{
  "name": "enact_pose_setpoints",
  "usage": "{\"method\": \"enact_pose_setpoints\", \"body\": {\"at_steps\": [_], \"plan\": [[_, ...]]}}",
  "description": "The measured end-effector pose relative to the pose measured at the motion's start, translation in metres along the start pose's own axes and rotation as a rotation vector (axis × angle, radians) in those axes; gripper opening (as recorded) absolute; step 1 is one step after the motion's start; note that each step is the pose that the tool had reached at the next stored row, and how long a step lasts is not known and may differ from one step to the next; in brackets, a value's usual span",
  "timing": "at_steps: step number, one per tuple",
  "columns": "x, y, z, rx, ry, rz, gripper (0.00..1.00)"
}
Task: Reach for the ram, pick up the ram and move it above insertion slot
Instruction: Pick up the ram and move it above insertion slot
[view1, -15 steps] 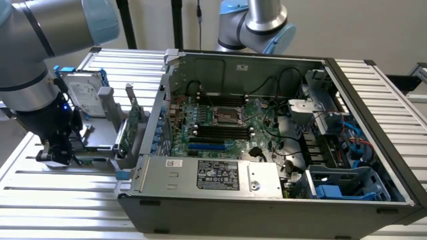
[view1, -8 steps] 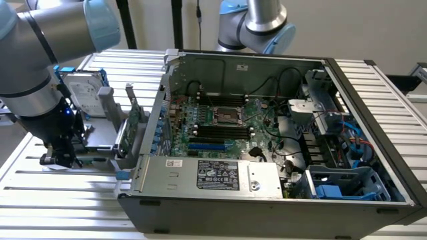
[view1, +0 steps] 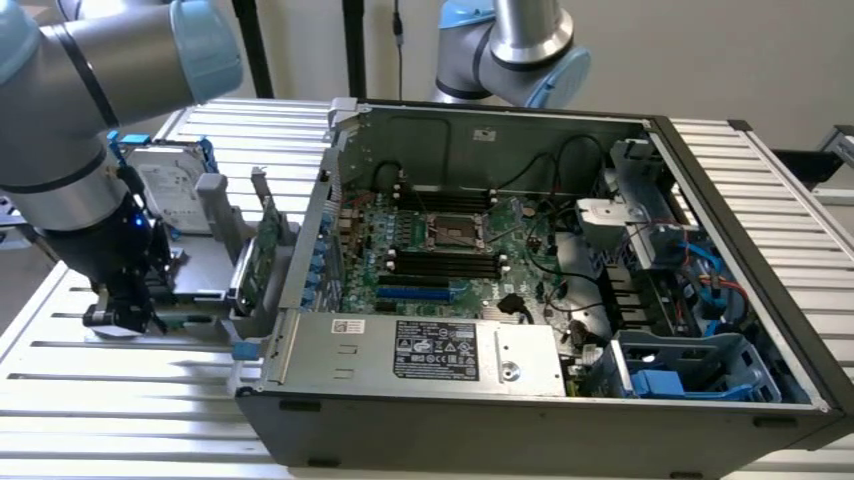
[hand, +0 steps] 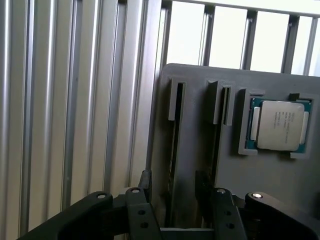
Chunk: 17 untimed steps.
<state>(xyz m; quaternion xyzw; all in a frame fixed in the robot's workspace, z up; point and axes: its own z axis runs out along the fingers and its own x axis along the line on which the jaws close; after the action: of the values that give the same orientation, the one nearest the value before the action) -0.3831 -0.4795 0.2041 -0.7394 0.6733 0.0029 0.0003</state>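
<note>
Wrist view: the gripper (hand: 174, 179) hangs low over a grey holder (hand: 200, 75). Its 2 black fingers (hand: 146, 192) are open and stand 1 on each side of a narrow slot. The ram (hand: 174, 150) stands on its long edge in that slot and shows as a thin dark strip. Stood this way, both its flat faces are free for the fingers to close on. A gap shows on each side, so I judge it is not yet gripped. A 2nd slot (hand: 223, 105) lies beside the 1st. Beyond it a CPU (hand: 280, 125) rests lid up in a square recess near the holder's corner, with the recess walls keeping it from sliding. The print on its lid is too small to read.

Exterior view: the arm (view1: 80, 150) reaches straight down to the holder, which sits on a slatted table (view1: 120, 400) near the edge at the exterior view's left. The holder is just beside an open case (view1: 534, 420). The case lies on its side with the cover off, so the board faces up and its long black insertion slots (view1: 447, 265) can be reached from above. A hard drive (view1: 167, 190) and a green card (view1: 267, 240) stand upright in the holder. The white labels on the drive and on the silver power supply (view1: 447, 350) carry dark print, but none of it is readable.
</note>
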Motion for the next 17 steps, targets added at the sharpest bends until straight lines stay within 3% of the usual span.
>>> {"method": "enact_pose_setpoints", "body": {"at_steps": [5,11,17], "plan": [[-0.0002,-0.0008,0.0028,-0.0007,0.0001,0.000,0.48],[-0.0001,-0.0031,0.0047,-0.0066,-0.0004,0.000,0.46],[0.0000,-0.0033,0.0047,-0.0082,-0.0005,0.003,0.16]]}}
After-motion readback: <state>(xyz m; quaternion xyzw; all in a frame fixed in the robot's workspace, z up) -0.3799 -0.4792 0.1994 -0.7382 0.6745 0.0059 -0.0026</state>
